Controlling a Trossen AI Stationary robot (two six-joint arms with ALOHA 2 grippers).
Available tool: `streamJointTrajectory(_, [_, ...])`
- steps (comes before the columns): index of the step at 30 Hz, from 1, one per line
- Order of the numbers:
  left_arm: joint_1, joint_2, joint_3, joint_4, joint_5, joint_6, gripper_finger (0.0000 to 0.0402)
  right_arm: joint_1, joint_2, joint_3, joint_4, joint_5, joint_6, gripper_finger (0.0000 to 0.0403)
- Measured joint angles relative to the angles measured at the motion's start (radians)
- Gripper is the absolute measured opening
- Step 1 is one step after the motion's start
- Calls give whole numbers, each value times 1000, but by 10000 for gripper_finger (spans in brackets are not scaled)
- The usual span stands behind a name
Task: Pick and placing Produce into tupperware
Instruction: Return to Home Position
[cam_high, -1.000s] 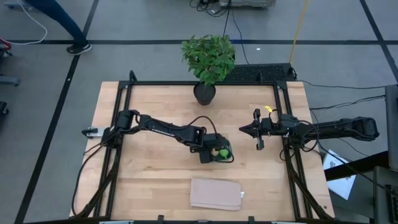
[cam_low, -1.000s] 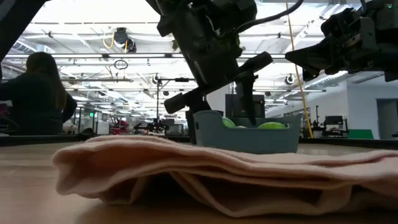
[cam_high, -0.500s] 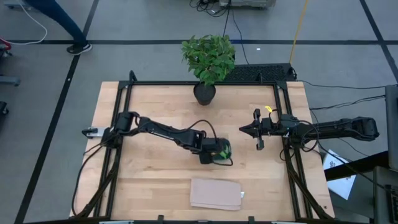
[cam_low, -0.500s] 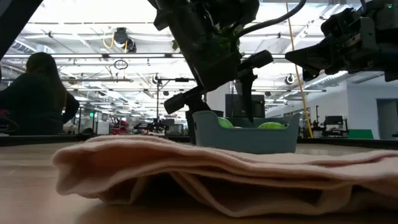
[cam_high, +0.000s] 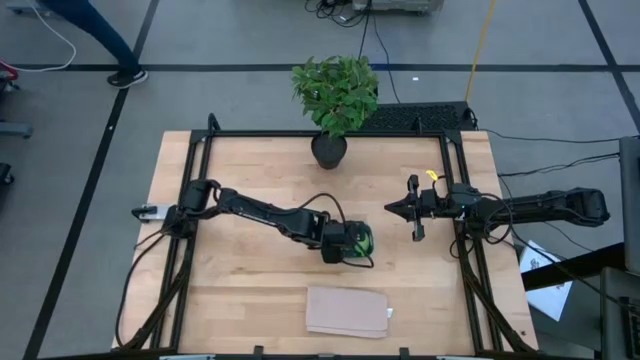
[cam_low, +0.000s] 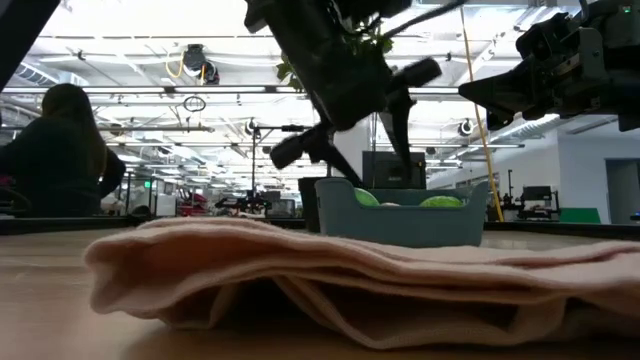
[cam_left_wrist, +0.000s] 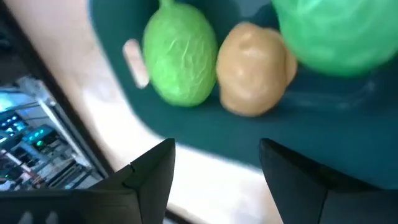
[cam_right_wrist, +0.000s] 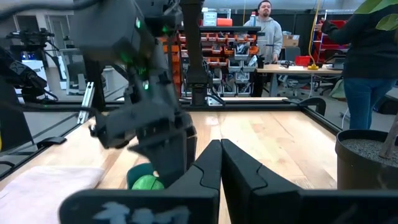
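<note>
change: against the earlier frames the left claw (cam_left_wrist: 217, 155) has lifted a little off the tupperware (cam_low: 400, 222) in the low view; the right arm has not moved
pad: a flat tan pad (cam_low: 350, 280) lies nearest the low camera, at the front of the worktop (cam_high: 250, 270), rumpled and folded
tupperware: just behind the pad, near the middle of the worktop, upright, teal-blue, with a shallow rim
produce: all three pieces lie inside the tupperware; a green piece (cam_left_wrist: 180, 59) touches the orange-tan piece (cam_left_wrist: 252, 68), and the second green piece (cam_left_wrist: 336, 31) sits on its other side, close against it
left claw: hangs right over the tupperware, fingers (cam_left_wrist: 149, 180) spread apart with nothing between them, the tips just above the rim in the low view
right claw: the right claw (cam_right_wrist: 221, 146) is held above the worktop's right side, well apart from the tupperware, pointing toward it, its two fingers pressed together on nothing
plant: a leafy potted plant (cam_high: 335, 95) stands at the far edge of the worktop
room: a person (cam_low: 55, 150) sits beyond the worktop on the left of the low view; the right wrist view shows two more people (cam_right_wrist: 267, 25) standing farther back
</note>
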Motion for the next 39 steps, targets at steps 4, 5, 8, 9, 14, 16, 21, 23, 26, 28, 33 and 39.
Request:
streamJointTrajectory(4, [-6,-38,0,-10,-36,-18,222,0,0,0,0,0,-1,0])
streamJointTrajectory(5, [-7,-47,0,-13,-38,-30,217,0,0,0,1,0,-1,0])
streamJointTrajectory(8, [-13,-81,0,-15,-30,-74,195,0,0,0,0,0,-1,0])
streamJointTrajectory(9, [-15,-88,0,-15,-17,-89,187,0,0,0,1,0,-2,0])
streamJointTrajectory(14, [-19,-109,0,-17,75,-157,121,0,0,0,0,0,-1,0])
streamJointTrajectory(16, [-21,-109,0,-18,85,-163,85,0,0,0,1,0,0,0])
streamJointTrajectory(21, [-26,-109,0,-22,100,-153,8,0,0,0,0,0,0,0])
streamJointTrajectory(23, [-26,-109,0,-22,113,-150,10,0,0,0,0,0,0,0])
streamJointTrajectory(26, [-26,-109,0,-22,112,-150,8,0,0,0,0,0,0,0])
streamJointTrajectory(28, [-26,-109,0,-22,113,-150,3,0,0,0,0,0,0,0])
streamJointTrajectory(33, [-26,-109,0,-21,113,-150,5,0,0,0,0,0,0,0])
streamJointTrajectory(39, [-26,-108,-1,-21,113,-251,2,0,0,0,0,0,0,0])
